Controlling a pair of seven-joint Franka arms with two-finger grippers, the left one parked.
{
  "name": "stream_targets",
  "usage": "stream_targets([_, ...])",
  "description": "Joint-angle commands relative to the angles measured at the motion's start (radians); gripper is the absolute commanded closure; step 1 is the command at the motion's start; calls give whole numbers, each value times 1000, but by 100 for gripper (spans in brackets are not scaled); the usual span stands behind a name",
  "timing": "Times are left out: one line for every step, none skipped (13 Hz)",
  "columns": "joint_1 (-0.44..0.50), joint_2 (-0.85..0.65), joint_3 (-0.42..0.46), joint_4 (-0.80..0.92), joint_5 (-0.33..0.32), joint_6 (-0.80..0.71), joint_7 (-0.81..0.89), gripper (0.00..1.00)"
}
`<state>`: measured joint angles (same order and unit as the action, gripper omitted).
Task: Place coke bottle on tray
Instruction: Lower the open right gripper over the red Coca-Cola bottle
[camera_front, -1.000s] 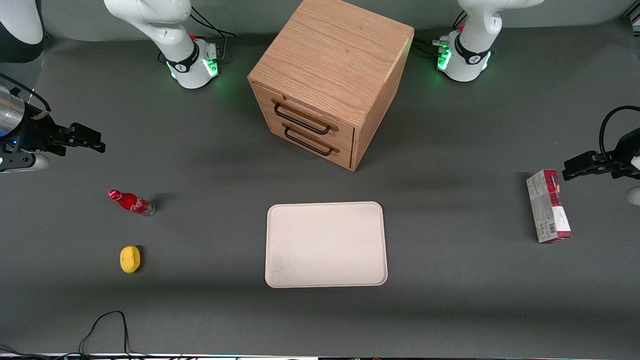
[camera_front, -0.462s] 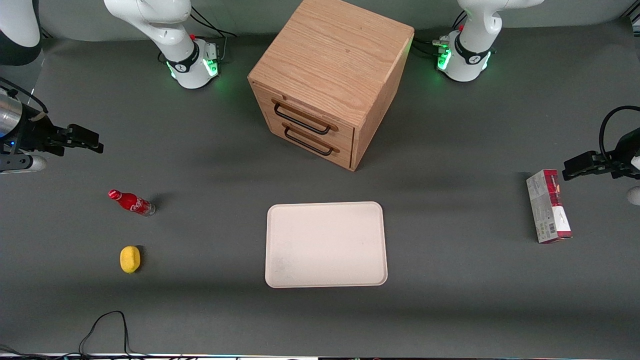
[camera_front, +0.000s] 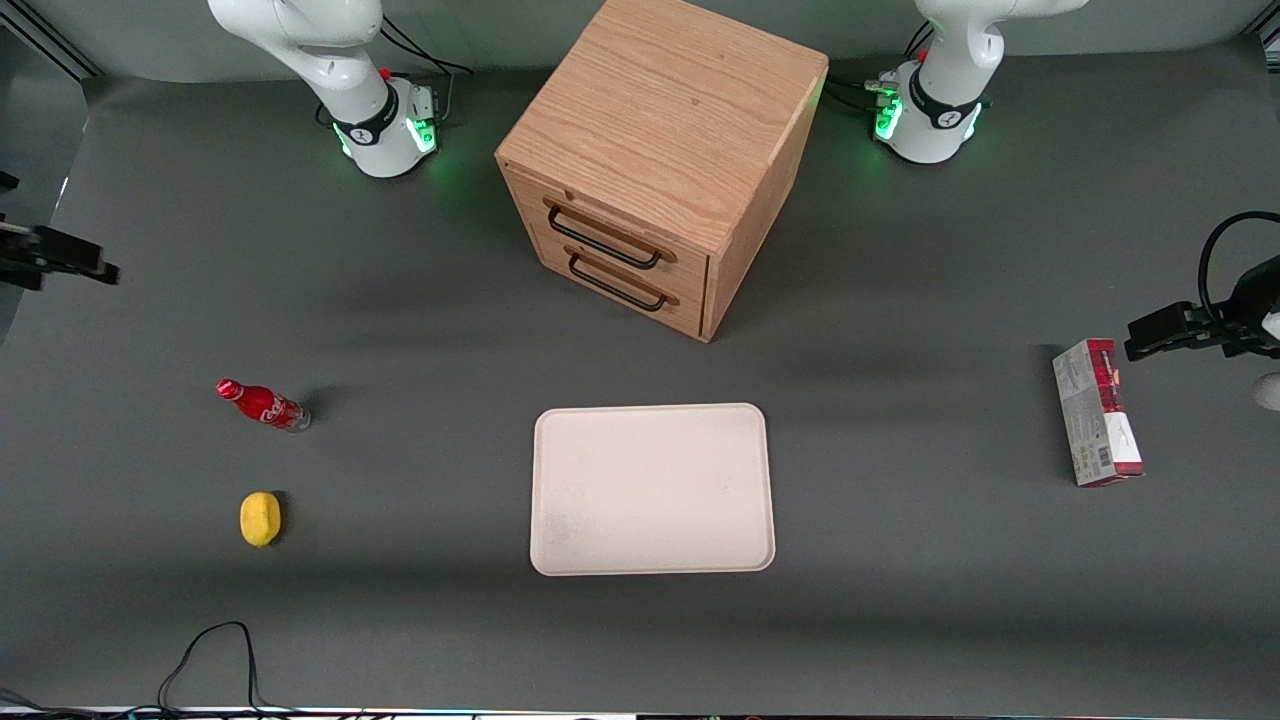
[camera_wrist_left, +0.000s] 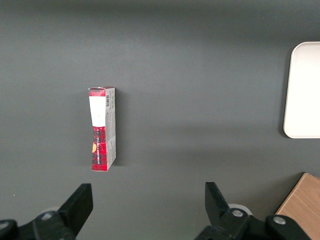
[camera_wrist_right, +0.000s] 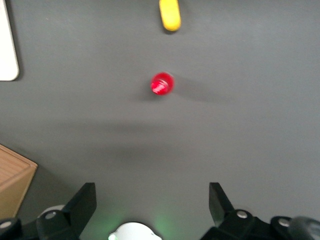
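Below our claw (camera_wrist_right: 152, 207), fingers spread wide and empty, the coke bottle (camera_wrist_right: 162, 83) stands upright on the table (camera_front: 400, 330), well apart.

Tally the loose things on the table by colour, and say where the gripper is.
Red: 2, coke bottle and carton
Yellow: 1, lemon
Cream: 1, tray
Wood: 1, cabinet
Total: 5
The gripper hangs open above the table, away from the bottle.

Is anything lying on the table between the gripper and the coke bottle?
No. In the right wrist view, only bare grey table separates the open gripper from the upright small red coke bottle; the yellow lemon-like object lies past the bottle.
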<state>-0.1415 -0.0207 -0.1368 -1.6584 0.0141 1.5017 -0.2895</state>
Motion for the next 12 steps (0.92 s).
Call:
stream_targets([19, -19, -18, -4, -35, -23, -36, 0])
stream_targets([20, -18, -12, -9, -57, -12, -33, 0])
stream_targets([29, -13, -12, -23, -59, 9, -30, 0])
stream_targets([37, -12, -10, -62, -59, 56, -25, 0])
stream_targets([51, -18, -12, -128, -59, 127, -23, 0])
stream_targets([59, -28, -12, -212, -57, 206, -22, 0])
stream_targets([57, -45, -18, -290, -57, 279, -23, 0])
stream_targets([57, -54, -20, -369, -57, 355, -22, 0])
stream_targets([59, -54, -20, -427, -57, 426, -22, 0])
stream_targets([57, -41, -20, -461, -54, 478, -23, 0])
stream_targets([57, -18, -20, -490, -52, 538, -23, 0])
stream_targets([57, 13, -20, -529, -52, 613, -25, 0])
